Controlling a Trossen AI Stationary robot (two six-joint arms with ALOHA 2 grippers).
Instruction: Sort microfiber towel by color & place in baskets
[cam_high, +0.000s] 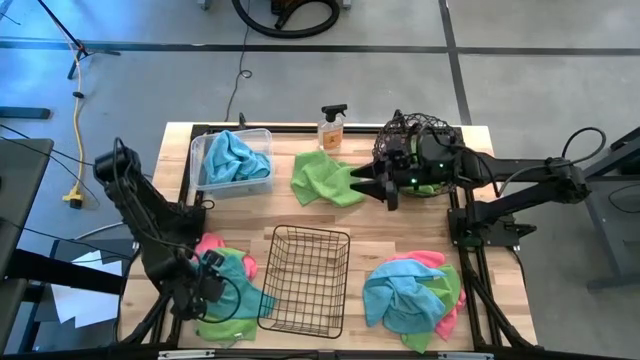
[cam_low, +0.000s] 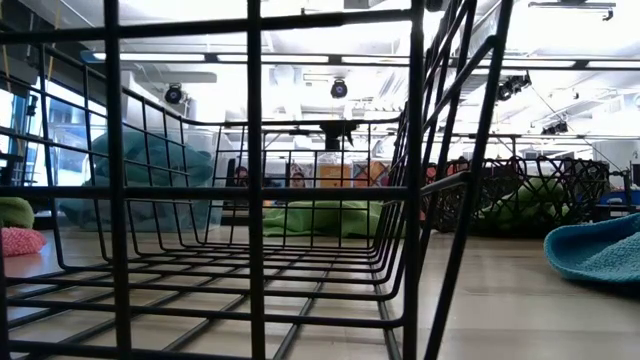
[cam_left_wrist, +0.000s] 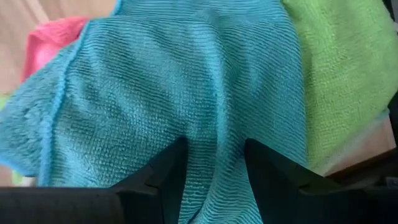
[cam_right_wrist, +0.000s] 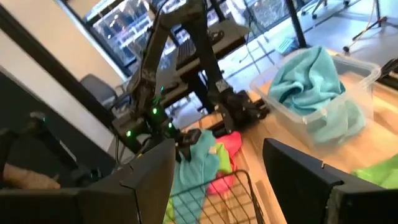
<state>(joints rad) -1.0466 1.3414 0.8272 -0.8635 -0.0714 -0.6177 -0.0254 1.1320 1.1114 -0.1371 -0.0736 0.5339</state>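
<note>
This is a robotics lab or workshop, not a home. The wooden surface (cam_high: 500, 290) at the centre of the high view sits in a black metal frame on a grey concrete floor (cam_high: 560, 90) crossed by dark lines, with a yellow cable (cam_high: 78, 140) trailing at the left. The low view shows an open industrial ceiling with strip lights (cam_low: 330, 65) along the top.

Teal towel (cam_left_wrist: 186, 93) — soft cloth, fine ribbed nap, matt; the green towel (cam_left_wrist: 342, 68) beside it looks the same weave. Table (cam_high: 480, 200): pale wood, smooth. Rectangular basket (cam_high: 305, 280) — thin black wire, slight sheen. Bin (cam_high: 262, 180): clear plastic, probably glossy.
</note>
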